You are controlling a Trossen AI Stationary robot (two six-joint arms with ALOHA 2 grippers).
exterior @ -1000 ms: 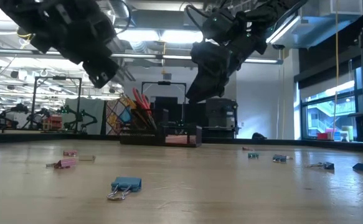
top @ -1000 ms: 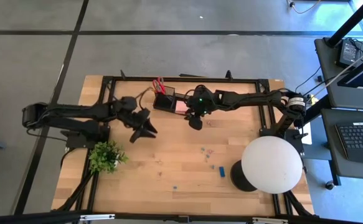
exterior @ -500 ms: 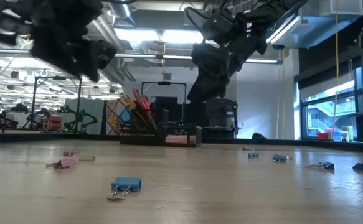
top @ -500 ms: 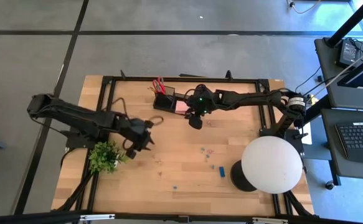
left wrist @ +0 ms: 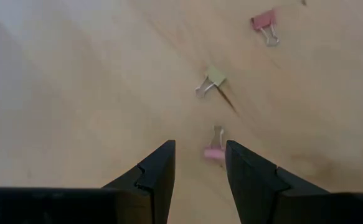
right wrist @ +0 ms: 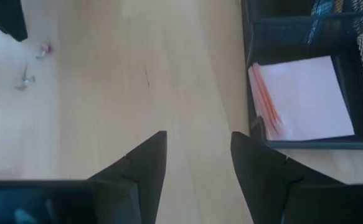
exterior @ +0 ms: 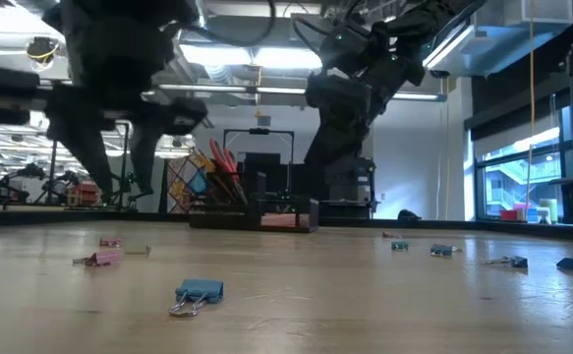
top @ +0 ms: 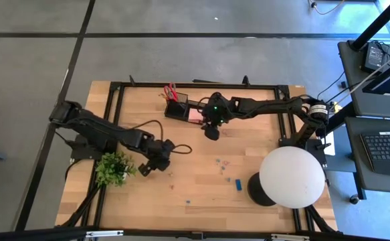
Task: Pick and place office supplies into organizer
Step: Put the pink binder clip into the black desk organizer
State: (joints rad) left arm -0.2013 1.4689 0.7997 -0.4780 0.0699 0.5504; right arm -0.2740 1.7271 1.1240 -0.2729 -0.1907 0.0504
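Note:
The black organizer [top: 181,109] stands at the table's far middle. Red-handled scissors [top: 170,90] stick up out of its cup, and a pink sticky-note pad [right wrist: 306,96] lies in its tray. Small clips lie loose on the wood. My left gripper [top: 161,157] hangs open over the table's left middle, pointing steeply down. Below and just ahead of its fingertips [left wrist: 200,162] lies a small pink clip [left wrist: 215,151], untouched, with a yellow-green clip [left wrist: 213,78] and another pink clip [left wrist: 265,22] farther on. My right gripper [top: 211,132] is open over bare wood beside the tray [right wrist: 198,149].
A green potted plant [top: 114,167] stands near the left gripper toward the left edge. A white globe lamp [top: 291,175] fills the near right corner. A small blue block [top: 238,184] and clips [top: 223,163] lie right of centre, and a blue clip [exterior: 200,293] lies toward the near edge.
My left gripper has swung away from the organizer toward the table's near edge and slightly right. It has sunk a lot, rolled about its own axis and tipped to point steeply down over the clips. My right gripper has stayed in place.

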